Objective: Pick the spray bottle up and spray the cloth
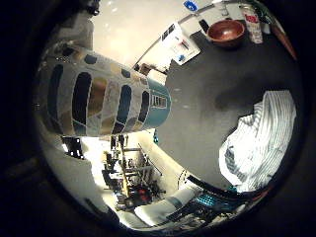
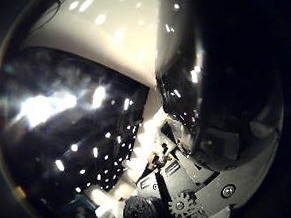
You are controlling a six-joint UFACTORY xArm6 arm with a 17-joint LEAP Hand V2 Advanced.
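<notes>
Little finger side palm view: dark bench [image 1: 207,94] carries striped cloth [image 1: 261,143], wooden bowl [image 1: 226,32] near far edge. Spray bottle [image 1: 98,101] fills view against palm; hand's [image 2: 190,192] closure cannot be determined.

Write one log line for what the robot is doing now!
held: spray bottle, close against palm | cloth: crumpled on dark table | bowl: far side | spraying: cannot tell
</notes>
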